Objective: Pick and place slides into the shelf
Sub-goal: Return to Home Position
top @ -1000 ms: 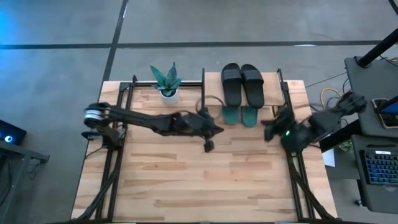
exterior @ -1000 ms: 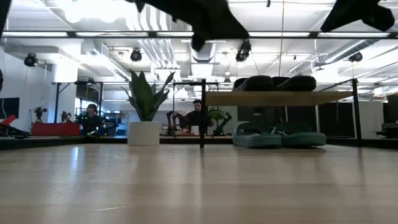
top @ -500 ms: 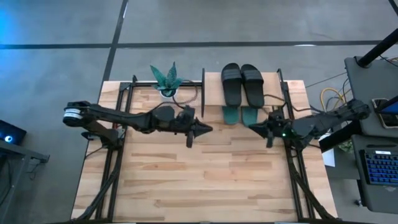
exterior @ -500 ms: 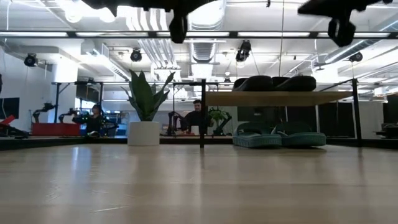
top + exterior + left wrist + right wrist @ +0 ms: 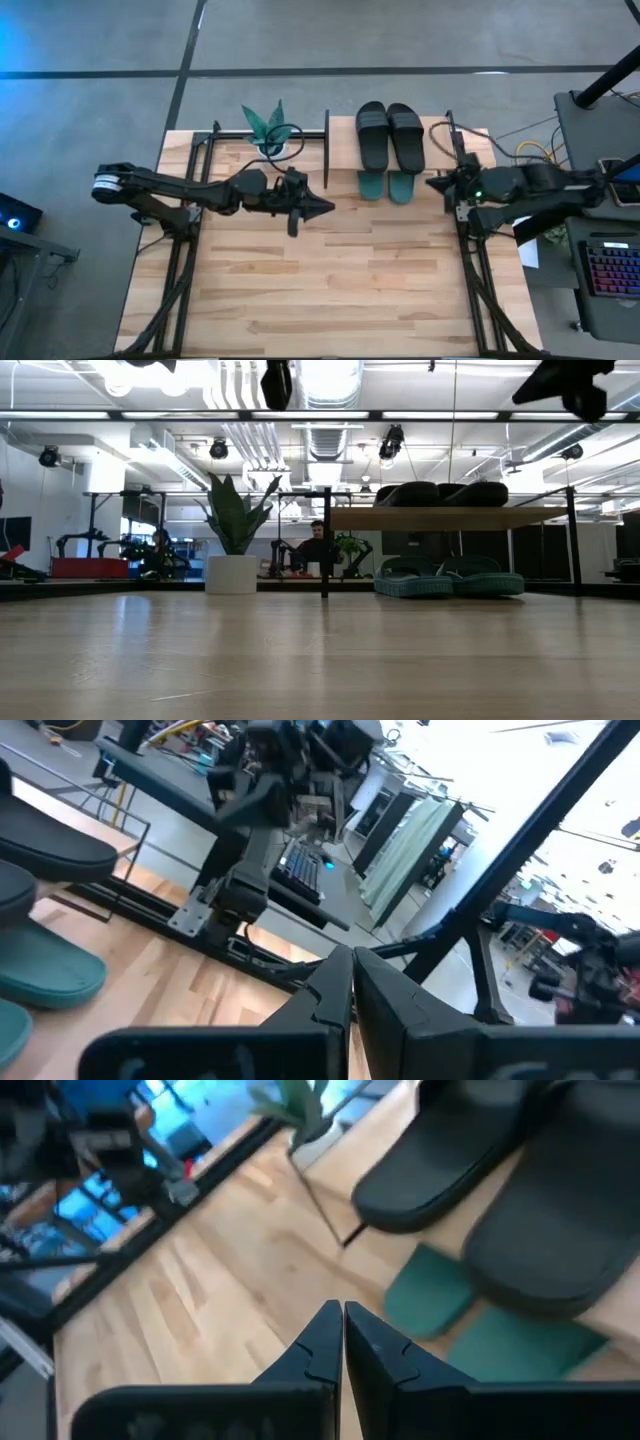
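Observation:
The black slides (image 5: 389, 134) lie side by side on the shelf's top board (image 5: 437, 130) at the table's far edge. The teal slides (image 5: 387, 185) lie on the level below, their near ends sticking out; in the low view they show under the board (image 5: 450, 582). My left gripper (image 5: 330, 206) is shut and empty, high above the table to the left of the shelf. My right gripper (image 5: 432, 183) is shut and empty, high at the shelf's right side. Both pairs show in the right wrist view, black (image 5: 500, 1160) and teal (image 5: 470, 1315).
A potted plant (image 5: 268, 128) in a white pot stands at the far edge, left of the shelf. The shelf's black posts (image 5: 326, 150) stand at its corners. Bare wooden tabletop (image 5: 330, 290) spreads across the near half. People sit in the room beyond (image 5: 318, 550).
Both arms have drawn back and risen. My left gripper has gone toward the table's left and far edge. My right gripper has gone toward the far edge and turned a little beside the shelf's right side. The slides have stayed where they were.

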`<state>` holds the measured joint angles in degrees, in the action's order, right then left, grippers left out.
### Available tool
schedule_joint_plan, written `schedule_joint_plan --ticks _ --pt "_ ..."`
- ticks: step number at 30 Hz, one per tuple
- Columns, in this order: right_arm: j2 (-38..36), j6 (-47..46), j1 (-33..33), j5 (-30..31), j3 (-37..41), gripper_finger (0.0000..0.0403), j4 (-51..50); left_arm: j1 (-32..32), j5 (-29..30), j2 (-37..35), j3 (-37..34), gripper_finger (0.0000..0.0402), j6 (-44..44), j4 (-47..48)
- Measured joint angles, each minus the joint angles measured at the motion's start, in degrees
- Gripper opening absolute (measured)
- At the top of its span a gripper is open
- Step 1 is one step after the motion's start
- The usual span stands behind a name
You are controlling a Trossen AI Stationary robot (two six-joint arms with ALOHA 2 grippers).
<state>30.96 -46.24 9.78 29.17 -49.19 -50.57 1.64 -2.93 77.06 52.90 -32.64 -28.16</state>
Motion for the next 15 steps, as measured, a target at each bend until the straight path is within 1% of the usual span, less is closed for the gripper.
schedule_joint_plan --ticks 4,6,8,11,15 --pt "-0.9 2.0 0.1 1.0 -2.9 0.0009 -0.8 0.0 -0.4 -0.1 0.0 0.0 0.3 -0.5" --pt "-0.9 2.7 0.1 0.9 -3.9 0.0009 -1.0 0.0 -2.3 -0.2 0.0 0.0 1.5 -0.4" --pt "-0.9 2.8 0.0 1.2 -4.7 0.0009 -1.7 -0.1 -5.4 -0.5 0.0 0.0 2.5 -0.5" --pt "-0.9 3.2 -0.1 4.9 -4.7 0.0009 -2.1 -0.5 -9.1 -1.6 -0.2 0.0 3.5 -0.4" --pt "-1.0 1.2 -0.1 5.3 -4.6 0.0009 -3.0 -2.4 -9.6 -4.7 -3.5 0.0 3.4 0.5"
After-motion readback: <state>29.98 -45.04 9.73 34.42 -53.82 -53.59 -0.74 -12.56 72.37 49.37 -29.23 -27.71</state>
